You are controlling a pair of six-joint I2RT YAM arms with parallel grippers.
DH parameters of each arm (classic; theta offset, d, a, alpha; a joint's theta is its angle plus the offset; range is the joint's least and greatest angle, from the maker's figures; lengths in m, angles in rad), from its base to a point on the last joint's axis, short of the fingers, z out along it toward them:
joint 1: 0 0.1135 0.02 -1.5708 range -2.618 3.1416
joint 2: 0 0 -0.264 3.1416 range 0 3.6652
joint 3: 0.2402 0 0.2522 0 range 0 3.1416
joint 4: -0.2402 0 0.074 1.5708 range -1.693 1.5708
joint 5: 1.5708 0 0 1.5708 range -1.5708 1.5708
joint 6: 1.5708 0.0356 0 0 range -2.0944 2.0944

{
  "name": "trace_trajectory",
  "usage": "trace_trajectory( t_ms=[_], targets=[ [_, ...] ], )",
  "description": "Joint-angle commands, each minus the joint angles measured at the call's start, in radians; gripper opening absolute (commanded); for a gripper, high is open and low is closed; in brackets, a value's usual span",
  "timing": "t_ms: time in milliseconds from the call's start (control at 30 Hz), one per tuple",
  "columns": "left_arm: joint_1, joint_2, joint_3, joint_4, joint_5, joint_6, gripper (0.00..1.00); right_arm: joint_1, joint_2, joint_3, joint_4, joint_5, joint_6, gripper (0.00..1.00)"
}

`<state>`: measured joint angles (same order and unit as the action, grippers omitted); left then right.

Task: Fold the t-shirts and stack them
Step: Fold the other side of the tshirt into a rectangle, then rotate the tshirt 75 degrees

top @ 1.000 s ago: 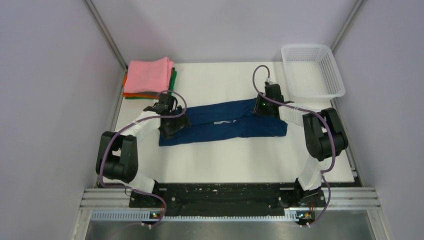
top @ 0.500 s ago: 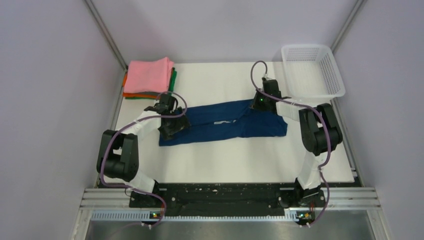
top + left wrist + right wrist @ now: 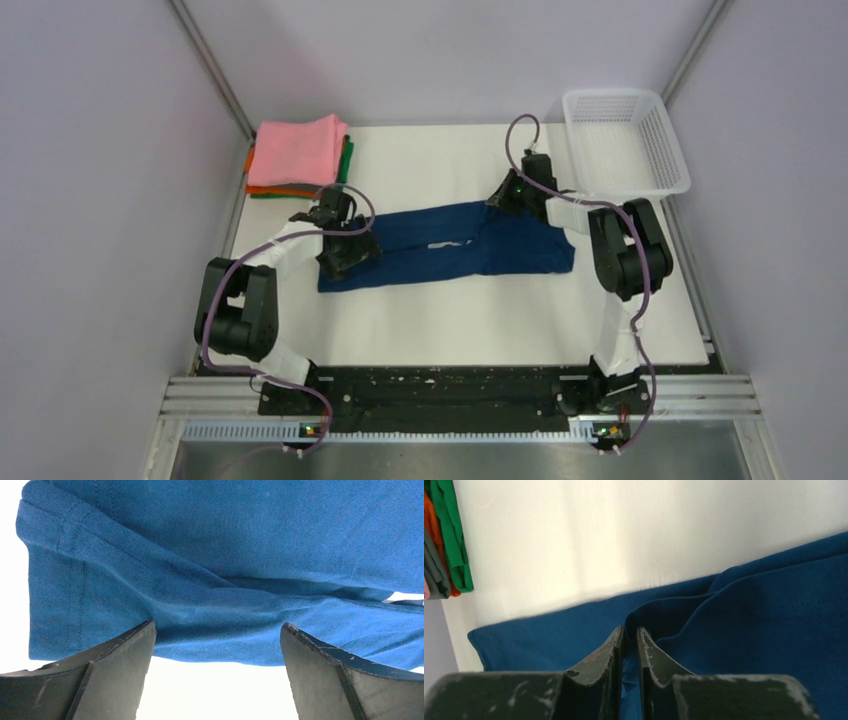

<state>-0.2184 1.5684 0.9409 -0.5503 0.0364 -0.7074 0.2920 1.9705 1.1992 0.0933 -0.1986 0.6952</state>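
Our left pincer (image 3: 217, 625) hangs released, fingers spread wide over the left end of the navy t-shirt (image 3: 440, 250), which lies stretched crosswise mid-bench (image 3: 450, 320). Our right pincer (image 3: 629, 632) is clenched on a raised fold at the shirt's far edge. The folded t-shirts (image 3: 298, 150), pink on top, are stacked in the far-left corner, and the mesh basket (image 3: 625, 140) is far right.

A blue shirt (image 3: 225, 555) lies creased on a white table (image 3: 215, 690), a stitched hem running down one end. The left gripper (image 3: 217, 625) hangs over the shirt's near edge, its two dark fingers (image 3: 115, 660) spread wide apart.
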Motion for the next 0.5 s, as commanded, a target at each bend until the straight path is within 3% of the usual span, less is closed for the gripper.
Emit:
trace_trajectory(
  t_ms=[0, 167, 267, 333, 467],
  targets=[
    [0.001, -0.002, 0.032, -0.002, 0.003, 0.010, 0.99, 0.005, 0.013, 0.052, 0.094, 0.016, 0.087, 0.17],
    [0.001, -0.020, 0.029, -0.007, 0.018, 0.009, 0.99, 0.005, 0.031, 0.109, 0.113, -0.045, 0.083, 0.22],
    [0.001, -0.039, 0.030, -0.013, 0.016, 0.008, 0.99, 0.005, 0.030, 0.132, 0.130, -0.130, 0.050, 0.40],
    [-0.001, -0.049, 0.027, -0.013, 0.023, 0.001, 0.99, 0.006, 0.029, 0.142, 0.143, -0.199, 0.026, 0.57],
    [-0.015, -0.052, 0.017, 0.002, 0.053, -0.006, 0.99, 0.003, -0.009, 0.139, 0.039, -0.263, -0.073, 0.87]
  ],
)
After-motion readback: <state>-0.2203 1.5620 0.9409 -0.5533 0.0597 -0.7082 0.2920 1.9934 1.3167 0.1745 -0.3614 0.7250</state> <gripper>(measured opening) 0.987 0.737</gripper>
